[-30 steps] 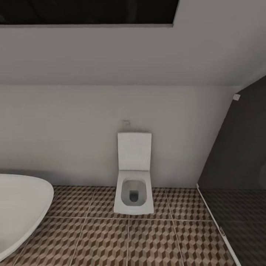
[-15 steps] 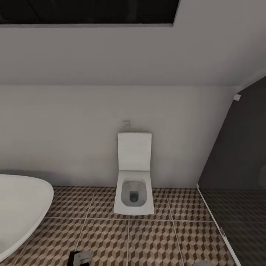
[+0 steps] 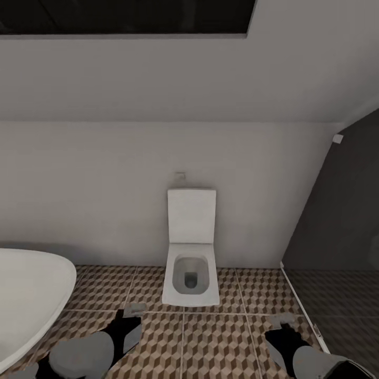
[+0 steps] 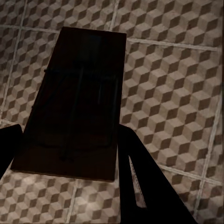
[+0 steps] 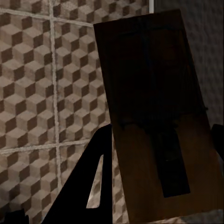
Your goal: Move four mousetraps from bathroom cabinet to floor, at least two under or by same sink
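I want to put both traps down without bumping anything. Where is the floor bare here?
Bare bathroom floor lies between the left gripper and right gripper, in front of the toilet. A narrower strip runs between the bathtub and the toilet. It is tighter at the right, by the dark glass panel. Each gripper holds a mousetrap.

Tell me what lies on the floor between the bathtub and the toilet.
Bare patterned floor tiles separate the bathtub and toilet, per the head view.

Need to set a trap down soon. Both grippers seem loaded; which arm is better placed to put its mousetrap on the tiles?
Roughly even, slightly left: the left gripper holds its mousetrap over open bathroom floor, while the right gripper holds its own beside the dark glass panel.
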You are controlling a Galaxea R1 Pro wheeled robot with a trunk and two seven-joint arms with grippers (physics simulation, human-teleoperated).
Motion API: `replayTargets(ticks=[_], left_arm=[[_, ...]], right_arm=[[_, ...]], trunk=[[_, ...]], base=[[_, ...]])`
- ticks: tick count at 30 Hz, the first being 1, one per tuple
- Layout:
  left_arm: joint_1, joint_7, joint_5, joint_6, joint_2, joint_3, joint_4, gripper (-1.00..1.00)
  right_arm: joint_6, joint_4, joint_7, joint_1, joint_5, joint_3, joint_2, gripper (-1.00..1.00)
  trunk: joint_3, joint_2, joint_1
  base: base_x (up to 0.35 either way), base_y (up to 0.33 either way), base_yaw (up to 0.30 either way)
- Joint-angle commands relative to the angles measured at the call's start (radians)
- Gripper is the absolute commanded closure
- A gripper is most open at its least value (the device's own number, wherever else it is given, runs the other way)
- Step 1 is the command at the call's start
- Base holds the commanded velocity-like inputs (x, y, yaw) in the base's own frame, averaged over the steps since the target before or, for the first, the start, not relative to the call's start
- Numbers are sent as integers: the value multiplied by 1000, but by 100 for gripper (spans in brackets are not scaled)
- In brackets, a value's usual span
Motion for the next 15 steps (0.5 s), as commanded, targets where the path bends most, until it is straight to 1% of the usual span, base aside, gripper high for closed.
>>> replayTargets(ticks=[1, 3, 4, 6, 8, 10, 12, 13, 14, 15], left_arm=[[-26, -1, 1, 15, 1, 4, 0, 100], [-70, 1, 1, 30, 2, 4, 2, 100], [-81, 2, 1, 32, 2, 4, 2, 100], [-124, 4, 2, 37, 1, 5, 2, 100], [-162, 5, 2, 40, 0, 5, 2, 100], [-197, 6, 2, 42, -1, 5, 1, 100], [-214, 6, 2, 42, -1, 5, 1, 100], [-227, 6, 2, 43, 0, 5, 1, 100], [-232, 6, 2, 43, 0, 4, 1, 100], [-251, 6, 2, 43, 0, 4, 2, 100]], right_arm=[[1, 0, -1, -21, -4, -7, 0, 100], [4, -2, -2, -62, -1, -10, -1, 100], [5, -2, -2, -71, 0, -10, -1, 100], [6, -11, 1, -102, 4, -10, -1, 100], [6, -41, 4, -119, 6, -8, -1, 100], [9, -109, 5, -129, 8, -6, -1, 100], [18, -154, 4, -133, 8, -6, -1, 100], [46, -192, 4, -143, 7, -7, -1, 100], [59, -204, 4, -146, 7, -7, -1, 100], [108, -256, 4, -163, 5, -11, -2, 100]], trunk=[[0, 0, 0], [0, 0, 0], [0, 0, 0], [0, 0, 0], [0, 0, 0], [0, 0, 0], [0, 0, 0], [0, 0, 0], [0, 0, 0], [0, 0, 0]], base=[[0, 0, 0], [0, 0, 0], [0, 0, 0], [0, 0, 0], [0, 0, 0], [0, 0, 0], [0, 0, 0], [0, 0, 0], [0, 0, 0], [0, 0, 0]])
